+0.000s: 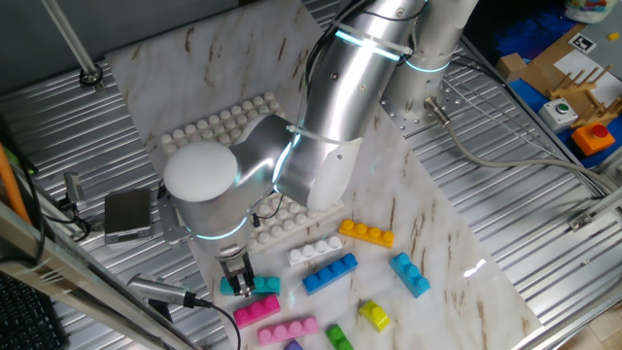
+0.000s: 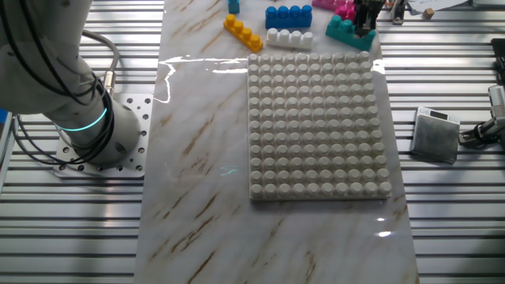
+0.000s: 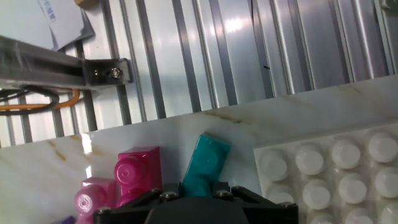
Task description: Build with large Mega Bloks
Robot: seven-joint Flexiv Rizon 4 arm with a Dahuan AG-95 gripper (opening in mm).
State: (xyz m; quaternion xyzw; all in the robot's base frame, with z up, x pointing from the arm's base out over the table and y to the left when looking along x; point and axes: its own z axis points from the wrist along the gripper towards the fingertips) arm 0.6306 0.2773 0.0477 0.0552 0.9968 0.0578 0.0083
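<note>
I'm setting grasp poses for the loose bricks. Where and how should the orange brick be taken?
Grip the orange brick across its two long flat sides near the middle, coming straight down from above. It lies flat, studs up, on the marble sheet, apart from the white brick and blue brick, so both sides look free. The studded top offers no flat grip.

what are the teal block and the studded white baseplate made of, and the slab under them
Teal block: looks like moulded plastic, smooth with a soft sheen. Studded white baseplate: likely the same plastic, matte, uniform moulded studs. Slab: glossy, marble-patterned with brown veins and light reflections; real stone or laminate, cannot tell.
</note>
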